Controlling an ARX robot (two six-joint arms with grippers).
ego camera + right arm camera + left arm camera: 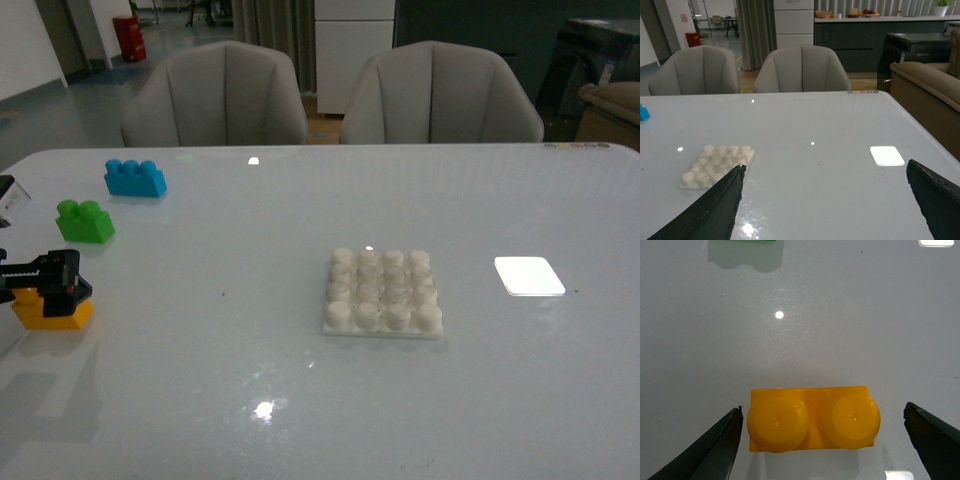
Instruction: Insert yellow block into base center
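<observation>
The yellow block [52,312] lies on the bench [220,400] at the robot's far left, studs up, well apart from the base [383,293], which sits near mid-bench. The left fingers [710,450] are spread wide, one off each end of the block; the left wrist view shows bare bench between each tip and the block, so they grip nothing. The right fingers [715,210] are also spread and hold nothing, above the bench with the base seen past one tip. A green brick [84,221] lies just beyond the block, a blue brick [134,178] farther back, and a white rectangle [529,276] right of the base
</observation>
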